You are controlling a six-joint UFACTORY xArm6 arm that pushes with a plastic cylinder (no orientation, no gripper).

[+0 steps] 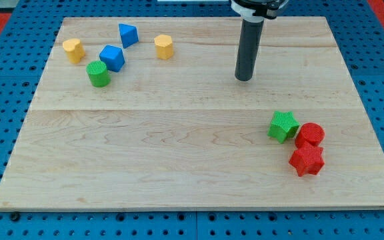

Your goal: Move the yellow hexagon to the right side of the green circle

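Observation:
The yellow hexagon (164,47) lies near the view's top, left of centre. The green circle (99,73) lies lower and further left, touching a blue cube (112,58) at its upper right. My tip (245,78) rests on the board well to the right of the yellow hexagon and a little lower, apart from every block. The dark rod rises from it to the view's top edge.
A blue triangular block (128,35) and a yellow heart-like block (73,50) lie near the top left. A green star (283,126), a red circle (310,135) and a red star (307,160) cluster at lower right. The wooden board (179,173) sits on a blue pegboard.

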